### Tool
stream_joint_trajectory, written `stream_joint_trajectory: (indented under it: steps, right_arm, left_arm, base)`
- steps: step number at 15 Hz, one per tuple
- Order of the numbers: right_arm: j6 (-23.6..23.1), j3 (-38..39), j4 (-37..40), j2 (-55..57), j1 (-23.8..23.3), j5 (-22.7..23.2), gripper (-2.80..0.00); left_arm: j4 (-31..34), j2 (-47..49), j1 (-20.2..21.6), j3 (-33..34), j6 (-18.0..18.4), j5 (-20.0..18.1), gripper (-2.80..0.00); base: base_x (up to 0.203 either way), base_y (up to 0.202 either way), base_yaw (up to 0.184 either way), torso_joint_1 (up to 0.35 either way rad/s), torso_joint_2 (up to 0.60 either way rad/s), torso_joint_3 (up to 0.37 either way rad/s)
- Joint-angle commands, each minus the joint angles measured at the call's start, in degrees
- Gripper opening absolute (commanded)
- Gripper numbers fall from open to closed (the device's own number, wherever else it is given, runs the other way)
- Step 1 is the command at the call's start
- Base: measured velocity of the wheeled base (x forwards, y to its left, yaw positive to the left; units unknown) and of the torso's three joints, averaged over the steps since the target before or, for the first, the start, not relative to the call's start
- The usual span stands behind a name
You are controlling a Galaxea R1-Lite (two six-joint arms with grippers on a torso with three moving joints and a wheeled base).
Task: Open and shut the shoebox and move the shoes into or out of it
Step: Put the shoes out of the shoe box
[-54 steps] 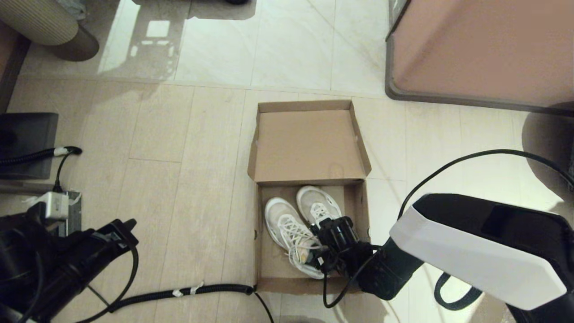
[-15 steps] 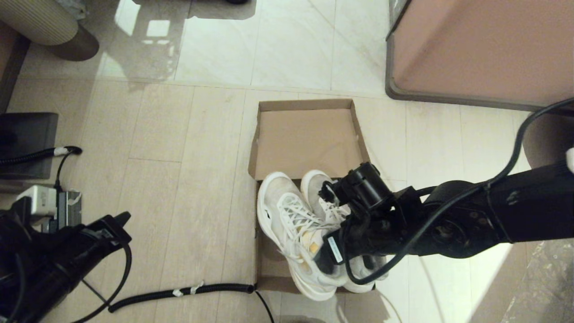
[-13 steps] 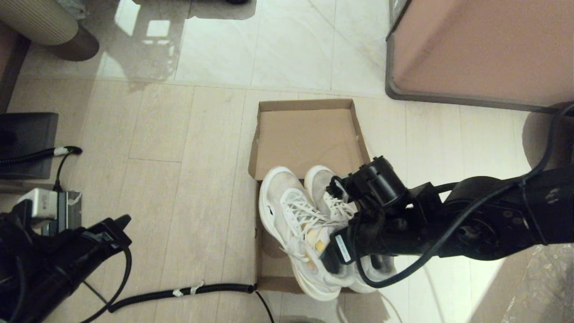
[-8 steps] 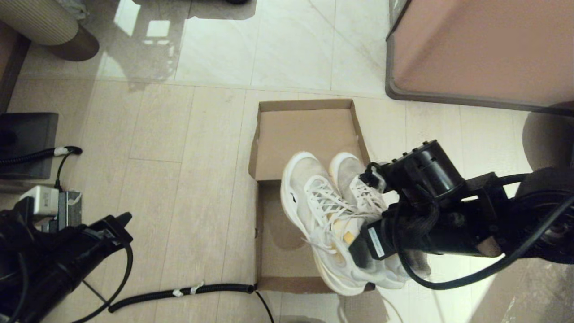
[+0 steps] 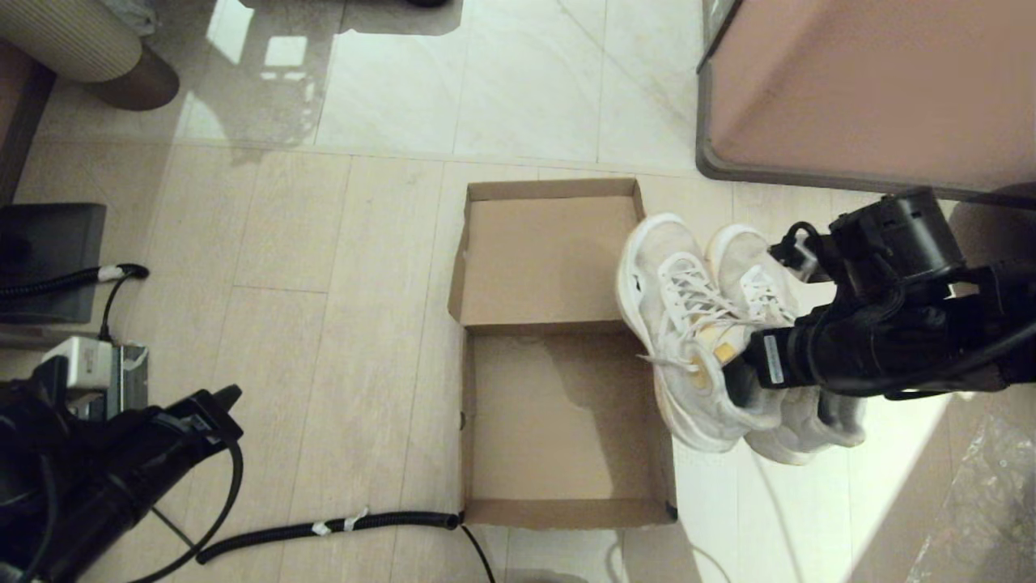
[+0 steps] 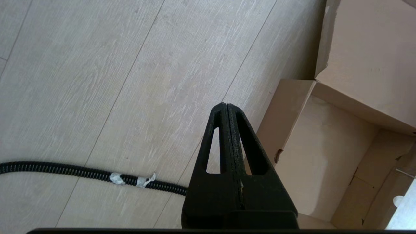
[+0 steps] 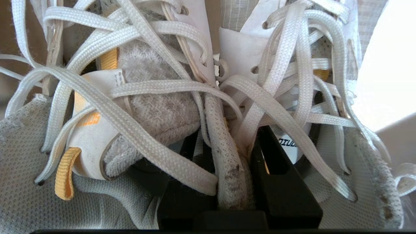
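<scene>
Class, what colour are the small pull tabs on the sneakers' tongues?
Yellow-orange pull tabs on white sneakers, clearest in the right wrist view.

tiled floor (image 5: 340, 243), open shoebox (image 5: 558, 421), black cable (image 5: 324, 530)

Floor (image 5: 340, 267): pale wood-look planks near the robot, glossy light tiles (image 5: 453, 73) farther away with window reflections. Pinkish-brown block (image 5: 866, 89) with dark rim at far right. Ribbed beige cylinder (image 5: 73, 40) at far left. Black corrugated cable (image 5: 324, 528) lies on the planks. Dark box (image 5: 48, 259) at left edge
</scene>
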Motion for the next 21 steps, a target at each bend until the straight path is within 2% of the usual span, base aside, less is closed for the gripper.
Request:
stream_joint_trajectory:
  steps: [1, 5, 8, 10, 12, 13, 19, 21]
  right_arm:
    - [0.4, -0.7, 0.0, -0.4, -7.2, -0.1, -2.80]
    - [0.0, -1.1, -0.1, -0.8, -18.4, 0.2, -2.80]
    - [-1.6, -2.8, -2.6, 4.8, -23.8, 1.6, -2.80]
    - [-2.8, -5.0, -5.6, 10.4, -25.1, 2.0, -2.80]
    - [-3.1, -8.5, -7.4, 16.8, -25.6, 1.9, -2.80]
    - [-3.1, -10.8, -8.2, 20.2, -25.9, 1.8, -2.80]
    - [-3.0, -22.4, -14.5, 38.3, -27.0, 1.7, -2.80]
    - [-3.3, -27.4, -15.3, 42.7, -26.9, 1.8, -2.80]
  left_arm:
    - [-0.4, 1.1, 0.1, -0.5, -0.1, -0.1, -2.80]
    - [-0.5, 1.5, 0.0, -1.6, -0.2, -0.5, -2.80]
    - [-0.5, 1.1, 0.1, 0.1, -0.4, -2.8, -2.80]
    - [-0.5, 1.5, 0.0, 0.9, -0.6, -3.3, -2.80]
    - [-0.5, 1.8, -0.1, 0.9, -0.7, -7.4, -2.80]
    - [-0.5, 2.3, 0.0, 0.8, -0.6, -8.0, -2.80]
    - [-2.6, -1.1, 0.1, 6.3, 0.5, -7.4, -2.80]
    - [-2.9, -2.8, 0.1, 10.3, 0.2, -5.0, -2.80]
  base:
    - [0.000, 0.000, 0.000, 0.000, 0.00, 0.000]
    - [0.000, 0.000, 0.000, 0.000, 0.00, 0.000]
    - [0.000, 0.000, 0.000, 0.000, 0.00, 0.000]
    - [0.000, 0.000, 0.000, 0.000, 0.00, 0.000]
    - [0.000, 0.000, 0.000, 0.000, 0.00, 0.000]
    - [0.000, 0.000, 0.000, 0.000, 0.00, 0.000]
    - [0.000, 0.000, 0.000, 0.000, 0.00, 0.000]
    - [0.000, 0.000, 0.000, 0.000, 0.00, 0.000]
